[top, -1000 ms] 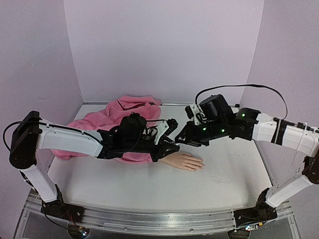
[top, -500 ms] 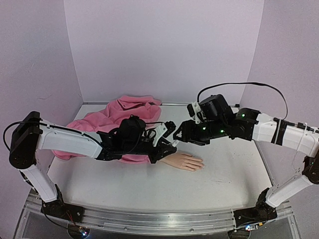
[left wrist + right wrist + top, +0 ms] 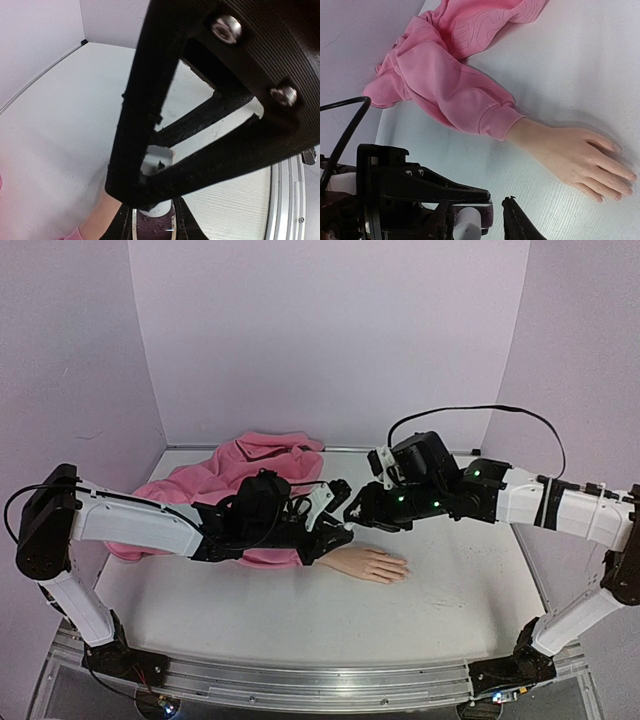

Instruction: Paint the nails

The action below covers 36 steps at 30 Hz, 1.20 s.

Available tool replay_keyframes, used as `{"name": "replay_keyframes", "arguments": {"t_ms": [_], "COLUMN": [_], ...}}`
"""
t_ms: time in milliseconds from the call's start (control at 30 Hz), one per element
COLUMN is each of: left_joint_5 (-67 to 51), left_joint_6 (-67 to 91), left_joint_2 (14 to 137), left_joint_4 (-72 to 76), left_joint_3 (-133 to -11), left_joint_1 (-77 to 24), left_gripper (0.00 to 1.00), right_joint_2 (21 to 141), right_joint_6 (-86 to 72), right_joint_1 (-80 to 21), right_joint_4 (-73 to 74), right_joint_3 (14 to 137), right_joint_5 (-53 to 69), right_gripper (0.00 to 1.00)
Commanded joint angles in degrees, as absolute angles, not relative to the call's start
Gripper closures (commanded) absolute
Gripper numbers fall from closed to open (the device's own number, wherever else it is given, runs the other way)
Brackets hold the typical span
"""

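Left gripper (image 3: 336, 528) clamps the bottle (image 3: 152, 229) steady so right gripper (image 3: 477, 221), fingers spread either side of the cap (image 3: 464, 228), can unscrew it, I guess. Nails (image 3: 615, 197) lie bare at 4 o'clock.

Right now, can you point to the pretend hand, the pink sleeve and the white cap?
pretend hand (image 3: 575, 152), right wrist view, back of the hand.
pink sleeve (image 3: 495, 122), right wrist view, ribbed cuff.
white cap (image 3: 466, 227), right wrist view, its rounded side.
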State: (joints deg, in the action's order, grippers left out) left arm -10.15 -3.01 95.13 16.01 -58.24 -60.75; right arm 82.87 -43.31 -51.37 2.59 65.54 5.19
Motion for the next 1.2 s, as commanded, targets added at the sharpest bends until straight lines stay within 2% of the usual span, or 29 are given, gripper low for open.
{"name": "replay_keyframes", "arguments": {"t_ms": [0, 33, 100, 133, 233, 267, 333, 567, 967, 1167], "left_joint_5": [-8.94, -9.05, -8.94, -8.61, -7.37, -7.29, -8.02, -10.59, -10.19, -9.44], "left_joint_6": [-2.51, -2.41, -2.07, -1.64, -0.56, -0.53, -0.53, -0.53, -0.70, -0.53], "left_joint_2": [92.30, 92.29, 92.19, 92.02, 91.32, 90.97, 90.72, 91.87, 93.23, 93.82], "left_joint_4": [18.72, 18.68, 18.63, 18.56, 18.46, 18.46, 18.46, 17.99, 17.19, 17.05], "left_joint_3": [-59.06, -59.21, -59.14, -59.05, -58.18, -57.71, -57.16, -57.74, -60.01, -60.73], "left_joint_1": [-60.69, -60.67, -60.66, -60.65, -60.65, -60.62, -60.64, -60.67, -60.64, -60.64], "left_gripper": [1.00, 1.00, 1.00, 0.94, 0.58, 0.52, 0.48, 0.47, 0.61, 0.60], "right_joint_2": [83.61, 83.66, 83.44, 83.10, 81.59, 80.93, 79.91, 79.76, 80.33, 80.36], "right_joint_6": [-43.16, -43.00, -43.02, -43.16, -43.02, -42.98, -42.80, -42.77, -42.68, -42.71], "right_joint_1": [-51.89, -51.94, -51.94, -51.90, -51.94, -51.94, -51.94, -51.90, -51.95, -51.97], "right_joint_4": [0.56, 0.53, 0.55, 0.54, 0.53, 0.53, -0.52, -0.97, -1.07, -1.14], "right_joint_3": [67.41, 67.34, 67.17, 66.96, 66.26, 66.01, 65.60, 65.57, 65.97, 66.01], "right_joint_5": [7.15, 7.33, 6.99, 6.58, 4.93, 4.40, 3.87, 4.26, 5.18, 5.31], "right_gripper": [0.66, 0.73, 0.94, 1.00, 1.00, 1.00, 1.00, 1.00, 1.00, 1.00]}}
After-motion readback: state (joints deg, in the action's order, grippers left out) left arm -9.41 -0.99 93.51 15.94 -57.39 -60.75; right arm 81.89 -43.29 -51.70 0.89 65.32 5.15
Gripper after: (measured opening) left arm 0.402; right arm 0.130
